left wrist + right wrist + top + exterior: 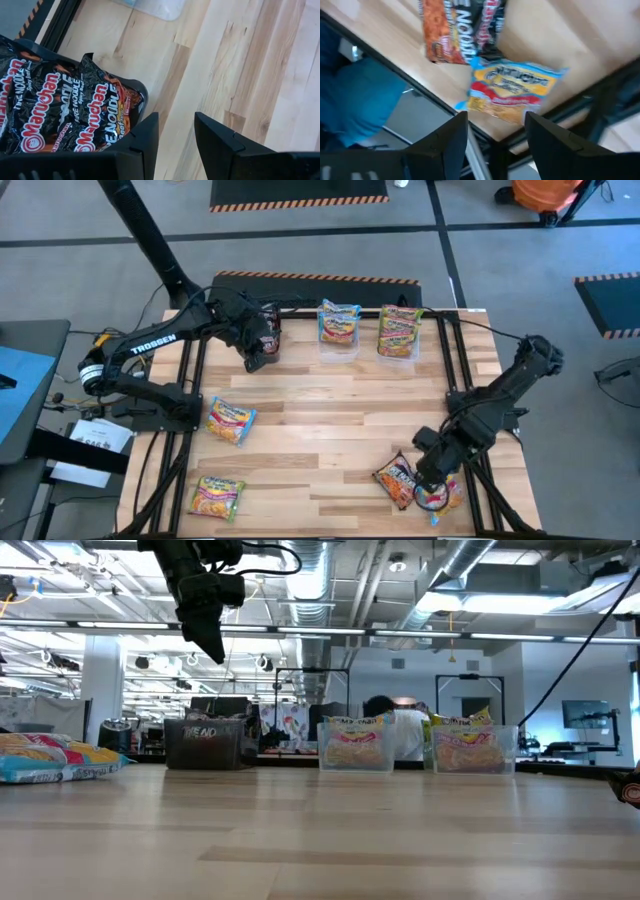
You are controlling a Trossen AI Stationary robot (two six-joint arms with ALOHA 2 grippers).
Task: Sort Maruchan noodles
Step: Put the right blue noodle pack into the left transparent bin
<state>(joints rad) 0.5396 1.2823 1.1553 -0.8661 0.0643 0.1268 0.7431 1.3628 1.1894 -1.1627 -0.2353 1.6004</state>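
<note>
The right pincer hangs well above the near right corner of the counter, fingers about half open with nothing between them, and in its wrist view a blue-edged packet lies just beyond the fingertips, right at the counter's edge. Touching that packet on its left is a dark maroon packet, partly overlapping it. The blue-edged packet's long axis runs roughly across the gap between the fingers, so I judge the pincer must drop almost straight down, and perhaps turn, to close across its short side. This arm is plainly the nearer one for both packets. The left pincer is held high at the far left, narrowly open and empty, just beside a black box filled with dark maroon packets. Further right along the far edge stand two clear tubs, one holding blue-edged packets, the other green-edged ones. Two more loose packets lie on the left side, one mid-counter, one at the near edge, well apart from either pincer.
</note>
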